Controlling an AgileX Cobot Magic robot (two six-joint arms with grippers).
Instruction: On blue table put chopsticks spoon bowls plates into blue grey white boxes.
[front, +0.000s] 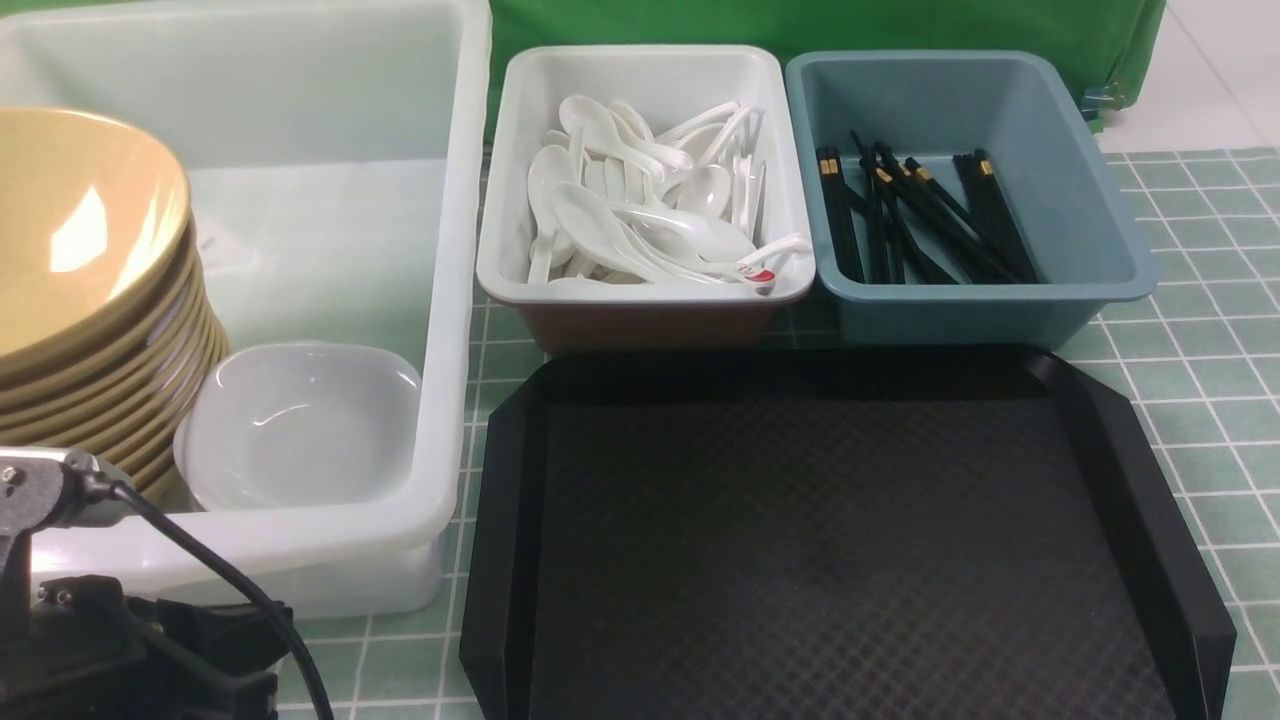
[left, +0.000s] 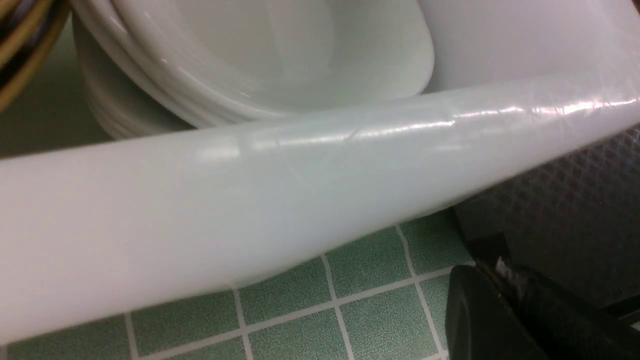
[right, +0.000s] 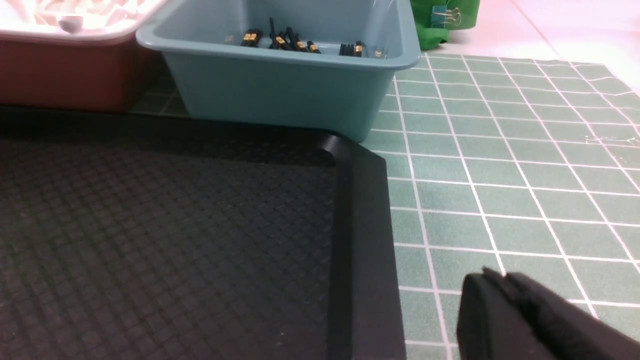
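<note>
In the front view the large white box (front: 455, 300) holds a tilted stack of tan bowls (front: 90, 290) and stacked white plates (front: 300, 420). The middle box (front: 640, 295) is full of white spoons (front: 640, 220), and the blue box (front: 970, 300) holds black chopsticks (front: 920, 215). My left gripper (left: 492, 272) is shut and empty, low over the blue table (left: 300, 310) just outside the white box's near rim (left: 300, 170), with the plates (left: 260, 55) beyond. My right gripper (right: 492, 280) is nearly shut over the table (right: 500, 175), beside the black tray's right edge (right: 365, 225).
A black textured tray (front: 830, 530) lies in front of the two small boxes with nothing on it. The left arm's body and cable (front: 100, 600) fill the front view's lower left corner. Green cloth (front: 800, 25) hangs behind the boxes.
</note>
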